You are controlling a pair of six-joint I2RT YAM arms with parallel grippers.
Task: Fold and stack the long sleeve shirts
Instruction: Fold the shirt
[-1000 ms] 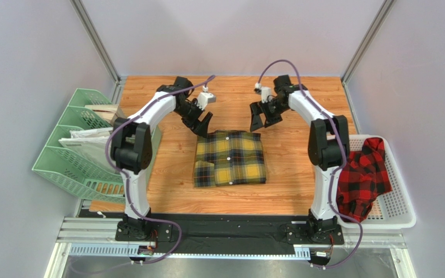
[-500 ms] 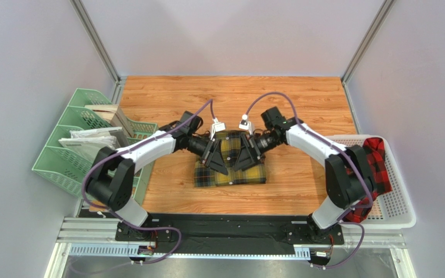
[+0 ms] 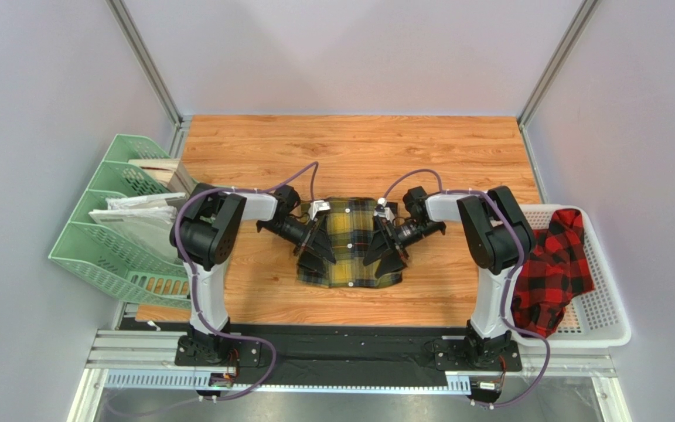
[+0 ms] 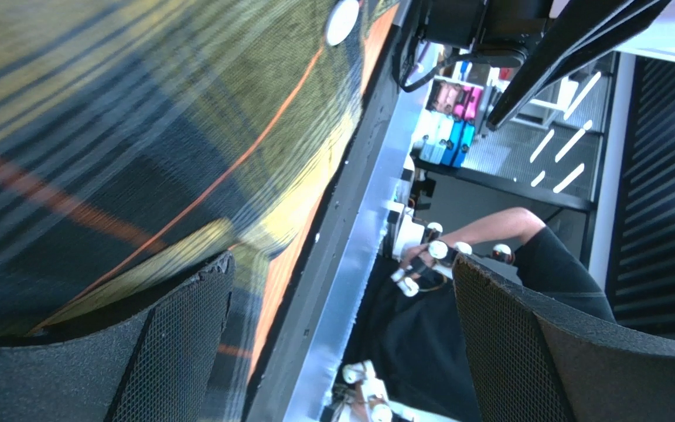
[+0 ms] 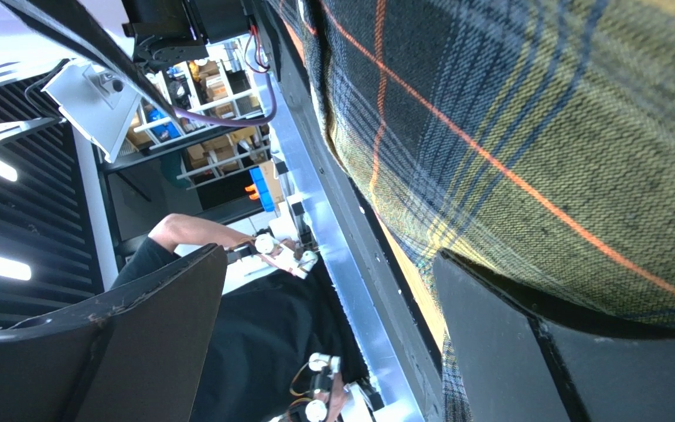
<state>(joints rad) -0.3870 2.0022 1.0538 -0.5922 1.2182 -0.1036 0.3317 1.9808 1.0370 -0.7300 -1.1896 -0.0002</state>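
Note:
The yellow-and-black checked shirt (image 3: 350, 230) lies folded in a rectangle at the middle of the wooden table. My left gripper (image 3: 319, 252) lies low on its left part, my right gripper (image 3: 386, 253) on its right part, both pointing at the near edge. Both are open with nothing between the jaws. In the left wrist view the shirt (image 4: 138, 132) presses against one finger (image 4: 169, 352). In the right wrist view the shirt (image 5: 535, 114) lies against one finger (image 5: 526, 352). The red-and-black checked shirt (image 3: 554, 262) lies crumpled in the white basket (image 3: 609, 316) at the right.
Green stacked file trays (image 3: 108, 233) holding papers stand off the table's left edge. Metal frame posts rise at the back corners. A metal rail (image 3: 350, 352) runs along the near edge by the arm bases.
Both arms have swung from the shirt's far edge toward the near side and dropped onto the shirt. The shirt's near part looks slightly narrower and rumpled.

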